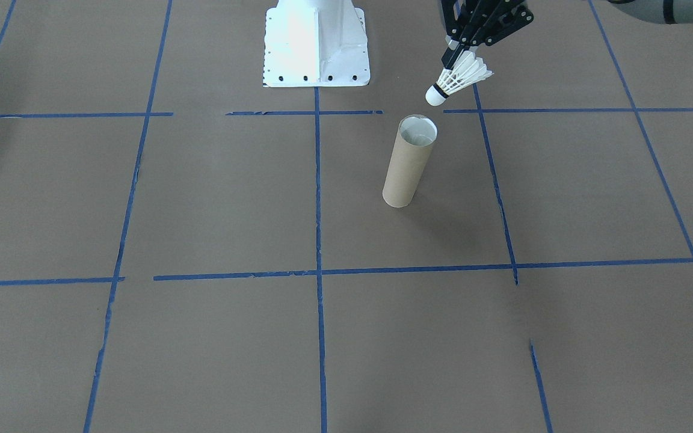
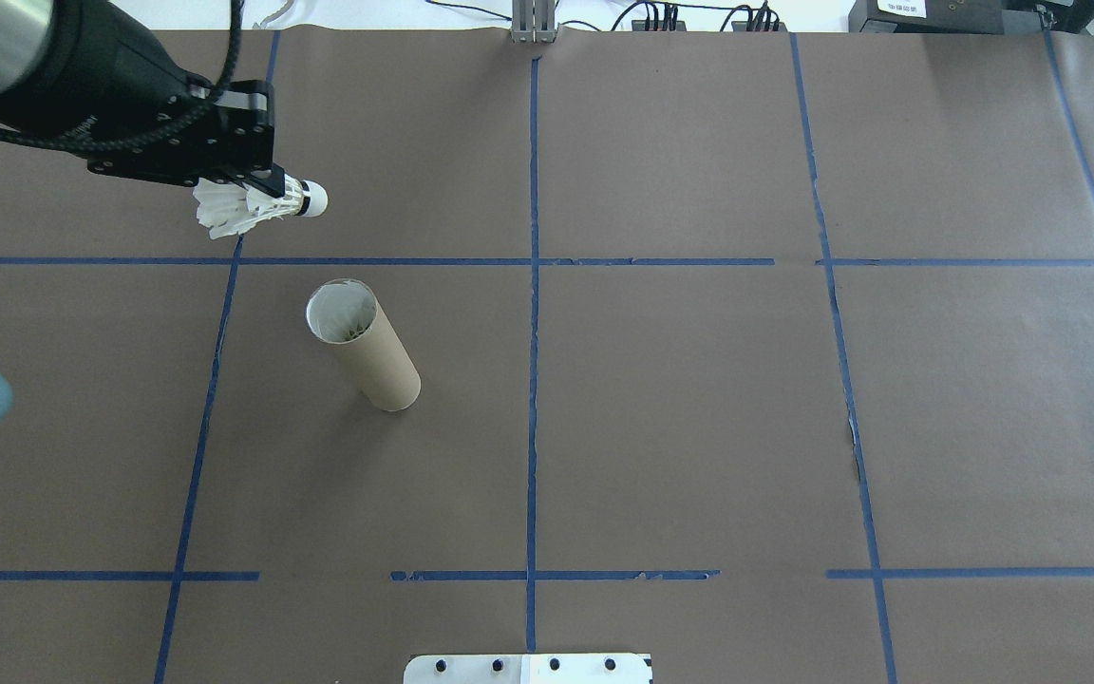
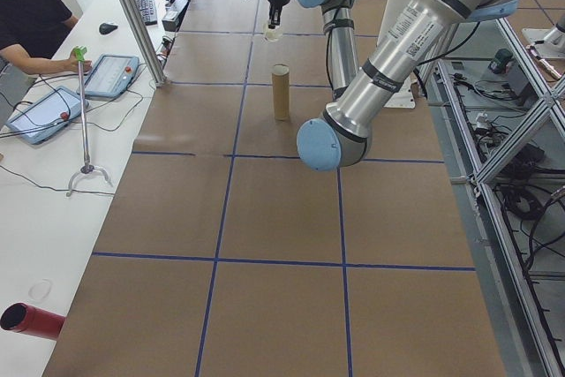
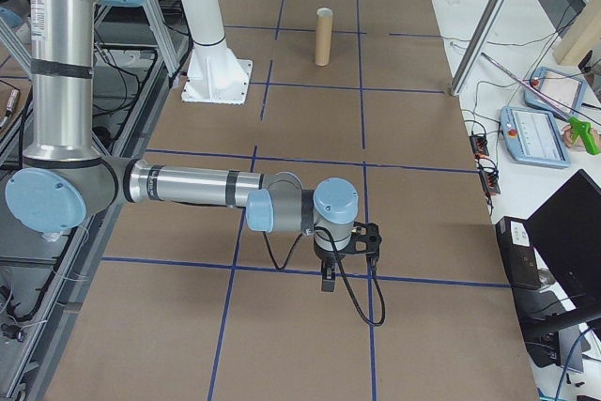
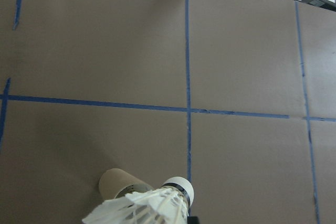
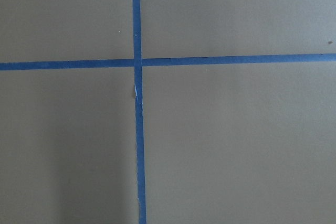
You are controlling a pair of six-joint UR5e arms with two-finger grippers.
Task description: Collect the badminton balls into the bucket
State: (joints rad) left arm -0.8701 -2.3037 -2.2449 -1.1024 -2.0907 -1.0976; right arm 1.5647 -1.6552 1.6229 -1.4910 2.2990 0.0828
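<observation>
Overall, brown paper table [image 2: 699, 427], blue tape grid [image 2: 534, 380]

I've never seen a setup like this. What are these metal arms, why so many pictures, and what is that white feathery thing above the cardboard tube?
These are two robot arms at one table, photographed at the same moment from the front, from above, from each end, and by a small camera on each wrist. The table is covered in brown paper marked with blue tape lines. On it stands an upright cardboard tube, open at the top. The white feathery thing is a badminton shuttlecock. The left pincer holds it by its feathers in the air, near the tube but not yet over its mouth. The right arm stretches low over bare paper far from the tube; its pincer holds nothing.
</observation>
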